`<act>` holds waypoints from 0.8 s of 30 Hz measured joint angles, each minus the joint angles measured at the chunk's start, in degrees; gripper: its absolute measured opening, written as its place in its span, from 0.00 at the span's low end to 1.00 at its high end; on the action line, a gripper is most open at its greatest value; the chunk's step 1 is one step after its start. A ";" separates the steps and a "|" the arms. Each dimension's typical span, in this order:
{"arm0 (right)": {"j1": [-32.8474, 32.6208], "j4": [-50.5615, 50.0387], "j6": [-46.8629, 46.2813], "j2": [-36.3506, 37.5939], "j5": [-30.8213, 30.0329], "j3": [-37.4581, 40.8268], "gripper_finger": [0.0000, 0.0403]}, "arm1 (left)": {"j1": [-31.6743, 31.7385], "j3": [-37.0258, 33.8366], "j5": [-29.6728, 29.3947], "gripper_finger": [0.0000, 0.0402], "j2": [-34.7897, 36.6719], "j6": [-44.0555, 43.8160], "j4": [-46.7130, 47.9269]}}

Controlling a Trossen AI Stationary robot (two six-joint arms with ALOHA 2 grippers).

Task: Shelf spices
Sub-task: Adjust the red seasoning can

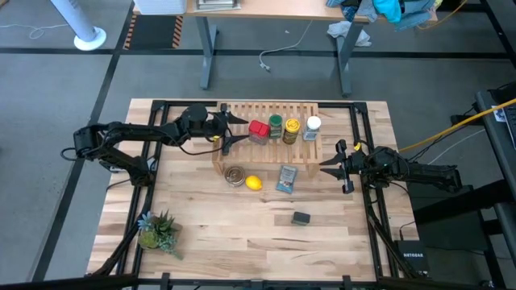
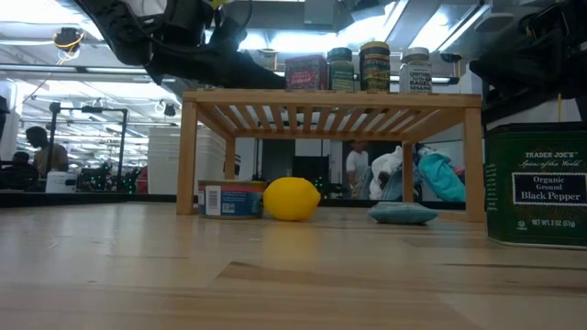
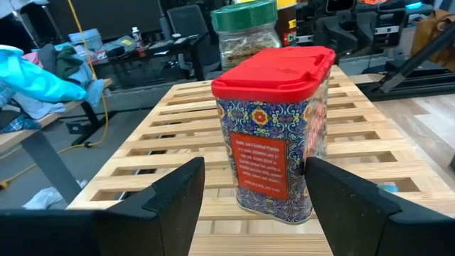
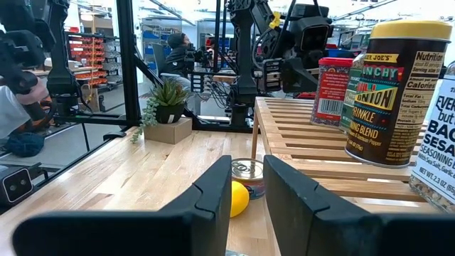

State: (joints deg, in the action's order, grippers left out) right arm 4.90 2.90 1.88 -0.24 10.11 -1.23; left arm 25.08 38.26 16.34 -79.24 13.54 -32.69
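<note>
Butcher-block boards make up the tabletop [image 1: 210, 242], and from overhead the slatted shelf [image 1: 242, 113] stands toward its far edge. On that shelf, in a row, sit the red tin [image 1: 259, 130], the green-lidded jar [image 1: 276, 126], the yellow-lidded jar [image 1: 292, 129] and the white-lidded jar [image 1: 313, 127]. The left gripper [image 1: 235, 131] hangs over the shelf's left part, just beside the red tin, fingers spread and gripping nothing. The right gripper [image 1: 332, 167] waits off the shelf's right end, fingers only narrowly parted, empty. In front of the shelf lie a silver round tin [image 1: 235, 176], a lemon [image 1: 253, 183] and a blue packet [image 1: 286, 179]; the dark green tin [image 1: 301, 218] stands well in front of the shelf, and a small plant [image 1: 157, 229] sits far off the shelf's front left corner.

At table height, four containers line the shelf top, red tin [image 2: 305, 72] leftmost, with the round tin [image 2: 229, 198], lemon [image 2: 291, 198] and packet [image 2: 404, 214] seen under the shelf. The dark green pepper tin [image 2: 536, 186] looms at the near right.

Seen from the left wrist, the red tin [image 3: 277, 131] stands upright on the slats between the left fingers [image 3: 178, 195], which stand apart from its sides.

Past the right gripper [image 4: 247, 192], the right wrist view shows the yellow-lidded jar [image 4: 394, 92] and red tin [image 4: 334, 91] on the shelf, and the lemon [image 4: 239, 198] beside the shelf leg.
</note>
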 joint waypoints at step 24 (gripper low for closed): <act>-0.01 0.00 0.08 0.01 0.00 0.00 0.22 | -0.78 0.00 6.16 0.59 0.00 -0.40 0.03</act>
State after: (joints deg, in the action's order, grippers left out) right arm 4.89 2.90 1.96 -0.24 10.11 -1.23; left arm 24.30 38.26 22.50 -79.24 13.14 -32.66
